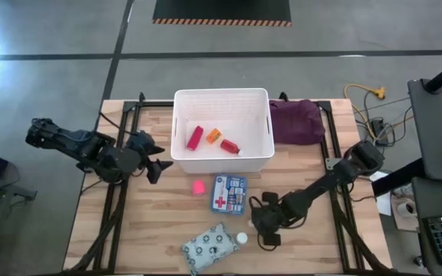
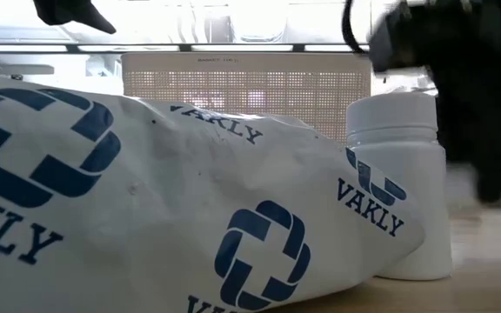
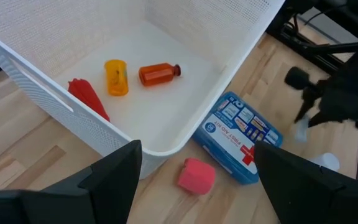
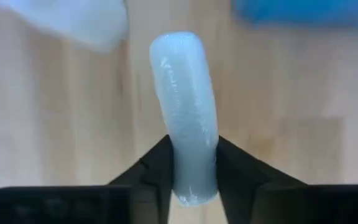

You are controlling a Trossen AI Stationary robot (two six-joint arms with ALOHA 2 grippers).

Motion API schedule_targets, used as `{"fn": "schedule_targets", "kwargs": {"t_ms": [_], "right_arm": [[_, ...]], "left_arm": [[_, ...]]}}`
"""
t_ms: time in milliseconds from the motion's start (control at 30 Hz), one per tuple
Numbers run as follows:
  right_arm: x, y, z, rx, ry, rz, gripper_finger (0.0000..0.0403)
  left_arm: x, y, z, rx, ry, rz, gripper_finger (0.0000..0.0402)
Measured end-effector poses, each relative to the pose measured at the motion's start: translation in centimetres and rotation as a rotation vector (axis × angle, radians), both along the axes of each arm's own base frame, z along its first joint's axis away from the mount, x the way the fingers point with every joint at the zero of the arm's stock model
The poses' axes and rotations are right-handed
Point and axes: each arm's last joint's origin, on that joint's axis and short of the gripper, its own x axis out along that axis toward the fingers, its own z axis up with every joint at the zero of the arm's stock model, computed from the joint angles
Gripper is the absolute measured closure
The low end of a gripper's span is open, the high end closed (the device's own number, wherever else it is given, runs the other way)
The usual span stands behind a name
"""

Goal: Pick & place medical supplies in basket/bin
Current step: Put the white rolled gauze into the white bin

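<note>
Near the table's [image 1: 159,230] far edge sits the white basket [image 1: 221,98], holding a red tube [image 1: 195,137] and orange vials. At its left side the left gripper [image 3: 194,163] hovers high, fingers spread. Toward the near edge the right gripper [image 4: 193,167] — arm stretched low across the table — pinches a pale cylindrical roll [image 4: 185,112], beside the white bottle [image 1: 241,238].

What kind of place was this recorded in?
Most likely a robotics lab or workshop, not a clinic. A wooden table stands on a grey concrete floor with striped hazard tape, and loose cables run to equipment beside it. The right gripper holds a pale tube.
</note>
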Motion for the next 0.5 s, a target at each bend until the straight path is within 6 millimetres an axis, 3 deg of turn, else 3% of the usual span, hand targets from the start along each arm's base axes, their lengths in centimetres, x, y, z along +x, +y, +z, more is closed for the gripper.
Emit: {"fn": "schedule_targets", "kwargs": {"t_ms": [133, 267, 400, 500], "right_arm": [[0.2, -1.3, 4.0, -0.076, -0.094, -0.126, 0.0359], [-0.5, -3.5, 9.5, -0.127, -0.229, -0.312, 0.0366], [-1.2, -6.4, 16.3, -0.198, -0.502, -0.529, 0.0358], [-1.1, -9.7, 19.7, -0.281, -0.641, -0.688, 0.0355]], "left_arm": [[0.0, 0.0, 0.0, 0.0, 0.001, 0.0, 0.0109], [0.0, 0.0, 0.0, 0.013, 0.005, -0.011, 0.0109], [0.0, 0.0, 0.0, 0.021, 0.011, -0.017, 0.0109], [0.0, 0.0, 0.0, 0.034, 0.016, -0.028, 0.0109]]}}
